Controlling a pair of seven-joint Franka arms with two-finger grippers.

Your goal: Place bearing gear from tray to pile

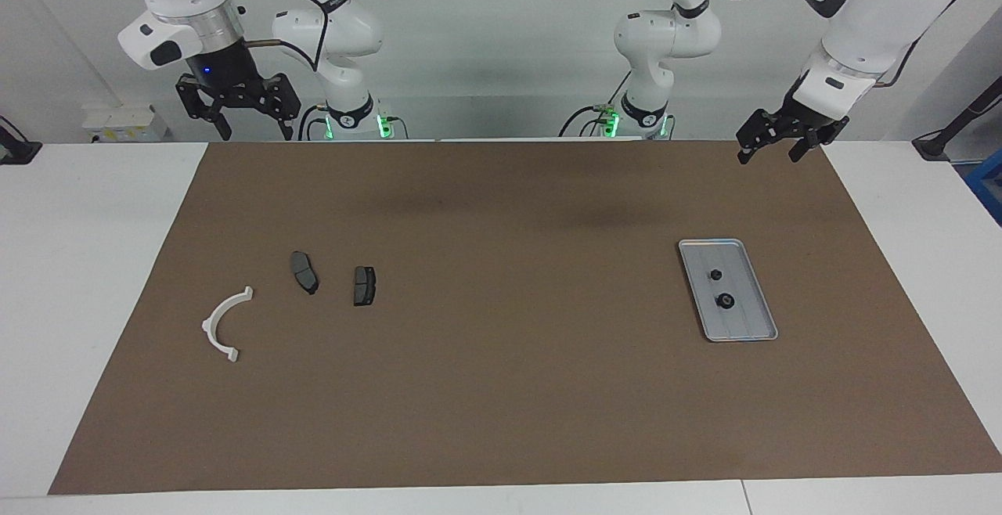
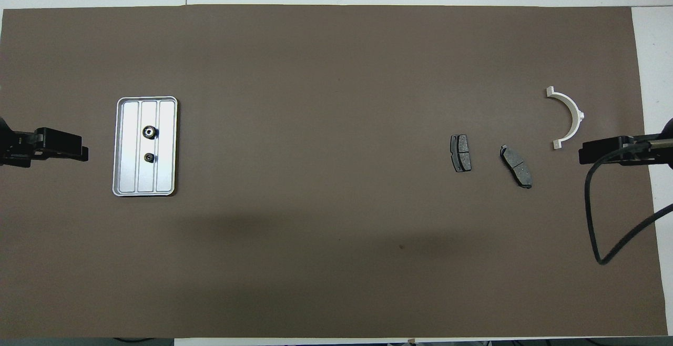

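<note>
The silver tray [image 1: 755,319] [image 2: 126,146] lies toward the left arm's end of the table. Two small black round parts sit in it. The larger one [image 1: 726,301] [image 2: 150,132] has a pale centre, and the smaller one [image 1: 715,274] [image 2: 149,157] lies nearer to the robots. The pile lies toward the right arm's end: a white half-ring bracket [image 1: 225,323] [image 2: 568,117] and two dark brake pads [image 1: 304,272] [image 1: 365,286] [image 2: 516,166] [image 2: 461,153]. My left gripper [image 1: 767,156] [image 2: 84,152] hangs open and empty, up in the air over the mat's edge beside the tray. My right gripper [image 1: 256,135] [image 2: 581,156] hangs open and empty, up high over the mat's edge beside the bracket.
A brown mat [image 1: 501,390] covers most of the white table [image 1: 94,264]. A black cable [image 2: 597,220] droops from the right arm over the mat's corner.
</note>
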